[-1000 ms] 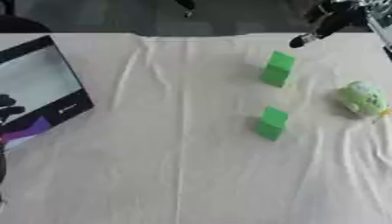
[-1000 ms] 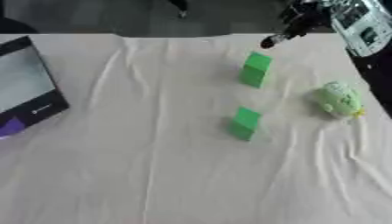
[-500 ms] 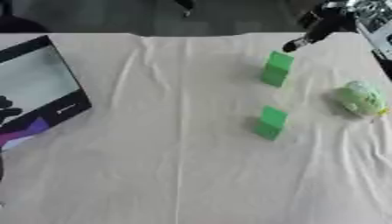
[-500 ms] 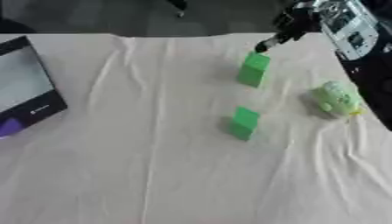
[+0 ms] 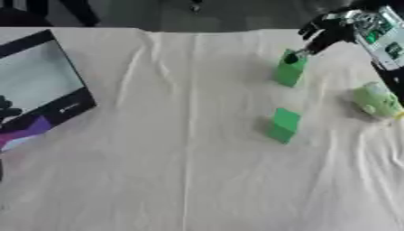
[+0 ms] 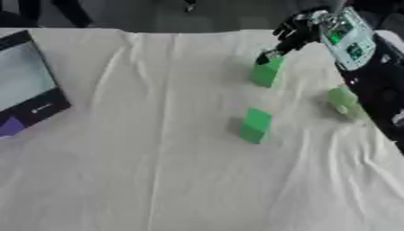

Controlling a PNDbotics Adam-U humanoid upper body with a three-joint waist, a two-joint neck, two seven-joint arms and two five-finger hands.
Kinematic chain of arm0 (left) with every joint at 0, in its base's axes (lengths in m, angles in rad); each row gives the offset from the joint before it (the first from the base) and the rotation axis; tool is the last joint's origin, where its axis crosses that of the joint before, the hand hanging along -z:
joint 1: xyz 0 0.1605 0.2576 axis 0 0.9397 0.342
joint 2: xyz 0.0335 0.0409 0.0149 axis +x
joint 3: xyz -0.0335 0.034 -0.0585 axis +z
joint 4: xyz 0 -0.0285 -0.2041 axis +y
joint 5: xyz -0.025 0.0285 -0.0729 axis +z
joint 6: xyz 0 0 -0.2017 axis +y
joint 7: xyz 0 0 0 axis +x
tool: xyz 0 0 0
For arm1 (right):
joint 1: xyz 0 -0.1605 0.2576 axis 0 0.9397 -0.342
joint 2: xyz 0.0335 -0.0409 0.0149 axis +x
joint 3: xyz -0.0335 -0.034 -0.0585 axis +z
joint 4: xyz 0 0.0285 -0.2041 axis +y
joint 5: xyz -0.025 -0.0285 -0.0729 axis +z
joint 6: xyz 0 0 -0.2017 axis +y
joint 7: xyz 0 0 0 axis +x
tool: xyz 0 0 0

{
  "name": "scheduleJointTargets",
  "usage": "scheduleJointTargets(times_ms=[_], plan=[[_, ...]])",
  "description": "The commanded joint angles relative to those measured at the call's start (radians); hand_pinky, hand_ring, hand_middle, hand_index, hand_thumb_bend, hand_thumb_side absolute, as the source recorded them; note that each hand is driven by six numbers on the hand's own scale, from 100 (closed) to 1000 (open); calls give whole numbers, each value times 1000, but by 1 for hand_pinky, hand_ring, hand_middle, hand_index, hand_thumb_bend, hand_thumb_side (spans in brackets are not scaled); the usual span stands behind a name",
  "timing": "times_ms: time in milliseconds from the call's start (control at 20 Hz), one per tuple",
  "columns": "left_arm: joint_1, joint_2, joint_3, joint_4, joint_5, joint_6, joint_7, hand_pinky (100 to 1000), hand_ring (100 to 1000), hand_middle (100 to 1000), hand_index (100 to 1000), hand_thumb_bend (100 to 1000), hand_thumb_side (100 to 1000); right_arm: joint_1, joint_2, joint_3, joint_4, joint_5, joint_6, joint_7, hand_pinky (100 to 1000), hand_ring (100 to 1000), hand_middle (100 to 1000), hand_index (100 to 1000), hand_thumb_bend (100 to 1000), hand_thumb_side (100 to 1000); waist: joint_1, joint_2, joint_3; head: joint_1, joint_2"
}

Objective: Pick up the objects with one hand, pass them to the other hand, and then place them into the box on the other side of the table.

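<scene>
Two green blocks stand on the white cloth: the far block (image 5: 289, 68) and the near block (image 5: 282, 125). A light green soft toy (image 5: 377, 101) lies at the right. My right hand (image 6: 293, 32) comes in from the upper right, open, with its fingertips (image 5: 293, 57) above the far block. The box (image 5: 38, 85), black-rimmed with a pale inside, lies at the left edge. A dark shape (image 5: 6, 111) at the left edge seems to be my left hand.
The cloth (image 5: 173, 171) covers the whole table, with creases down its middle. My right forearm (image 6: 377, 85), with a green circuit panel, hangs over the right side above the toy. Dark floor and chair legs lie beyond the far edge.
My right hand has come down and to the left, from above the table's far edge to above the far block. The blocks and the toy have not moved.
</scene>
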Motion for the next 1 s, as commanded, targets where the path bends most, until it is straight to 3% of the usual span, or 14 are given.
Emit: scheduleJointTargets(times_ms=[50, 1000], plan=[[-18, 10, -1, -14, -4, -1, -3, 948, 577, 547, 629, 469, 643, -17, -14, -11, 8, 24, -3, -12, 854, 840, 849, 873, 678, 259, -13, 5, 5, -6, -2], [-36, 4, -3, -19, -9, 2, -7, 951, 572, 547, 628, 460, 650, -9, -23, -32, 53, 126, 3, -17, 893, 858, 848, 877, 653, 258, -18, 52, 29, -36, -2]])
